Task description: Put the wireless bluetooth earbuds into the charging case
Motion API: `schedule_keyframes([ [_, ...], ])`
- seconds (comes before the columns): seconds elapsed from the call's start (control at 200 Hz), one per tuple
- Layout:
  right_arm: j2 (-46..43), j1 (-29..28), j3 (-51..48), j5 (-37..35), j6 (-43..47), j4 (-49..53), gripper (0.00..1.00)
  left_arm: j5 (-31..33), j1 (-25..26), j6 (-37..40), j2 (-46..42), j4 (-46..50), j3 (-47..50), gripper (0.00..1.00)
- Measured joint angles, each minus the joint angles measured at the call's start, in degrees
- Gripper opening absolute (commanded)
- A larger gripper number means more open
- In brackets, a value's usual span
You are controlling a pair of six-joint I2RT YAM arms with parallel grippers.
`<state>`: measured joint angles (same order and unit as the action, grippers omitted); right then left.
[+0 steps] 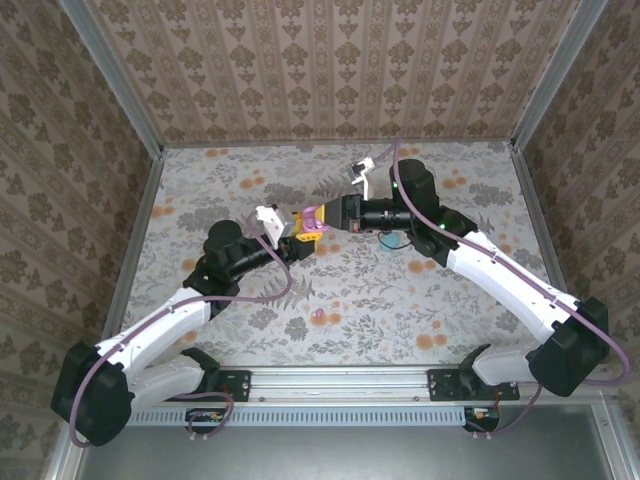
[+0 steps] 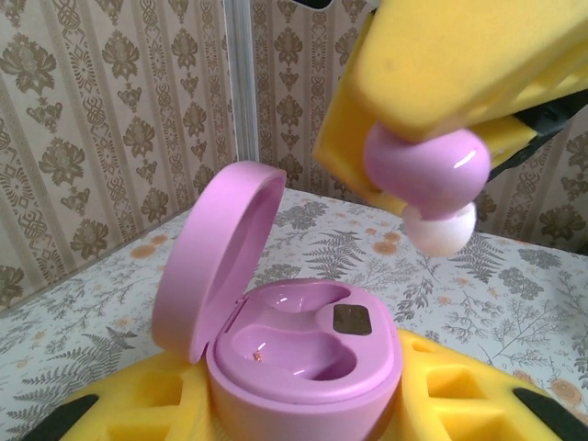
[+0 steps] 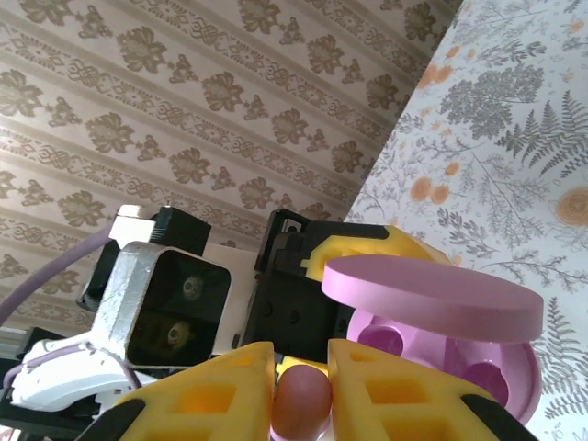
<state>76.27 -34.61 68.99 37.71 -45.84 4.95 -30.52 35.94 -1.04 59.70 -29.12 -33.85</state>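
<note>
The right gripper (image 3: 301,375) has its yellow foam pads pressed together on a pink earbud (image 3: 301,406), pinched at the bottom centre of the right wrist view. In the left wrist view the same earbud (image 2: 425,168) sits at upper right, glossy, with a whitish tip pointing down. It hangs above and to the right of the case's wells, apart from them.

The left gripper (image 2: 303,409) clamps the pink charging case (image 2: 308,363) between its own yellow pads along the bottom edge of that view. The case stands open, its round lid (image 2: 216,266) tilted up at left. Two hollow wells show inside, with a small dark square between them.

The right wrist view shows the case (image 3: 441,354) from the side, lower right, with the lid a flat disc over the wells. The left wrist's camera block (image 3: 170,303) sits at lower left.

From above, both arms meet at the centre of the frame, over a floral cloth (image 1: 450,310). A small cyan object (image 1: 388,241) lies on the cloth just below the right arm, too small to identify. Patterned wallpaper (image 1: 330,70) lines the walls.
</note>
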Motion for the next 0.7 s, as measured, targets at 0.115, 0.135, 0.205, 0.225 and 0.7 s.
schedule_keyframes([
  [0.115, 0.26, -0.68, 0.57, -1.38, 0.94, 0.55, 0.24, -0.02, 0.04, -0.02, 0.15, -0.11, -0.02, 0.29],
  [0.135, 0.33, -0.81, 0.61, -1.55, 0.98, 0.59, 0.24, -0.02, 0.04, -0.02, 0.22, -0.13, -0.02, 0.29],
  [0.205, 0.61, -1.20, 0.72, -2.19, 1.18, 0.66, 0.24, 0.02, 0.04, -0.07, 0.26, -0.11, -0.02, 0.29],
  [0.225, 0.68, -1.33, 0.74, -2.45, 1.20, 0.68, 0.23, 0.02, 0.04, -0.17, 0.26, -0.11, -0.02, 0.29],
  [0.7, 1.38, -2.80, 0.79, -7.61, 2.64, 1.55, 0.23, 0.07, 0.11, -0.66, 0.26, -0.52, -0.02, 0.29],
])
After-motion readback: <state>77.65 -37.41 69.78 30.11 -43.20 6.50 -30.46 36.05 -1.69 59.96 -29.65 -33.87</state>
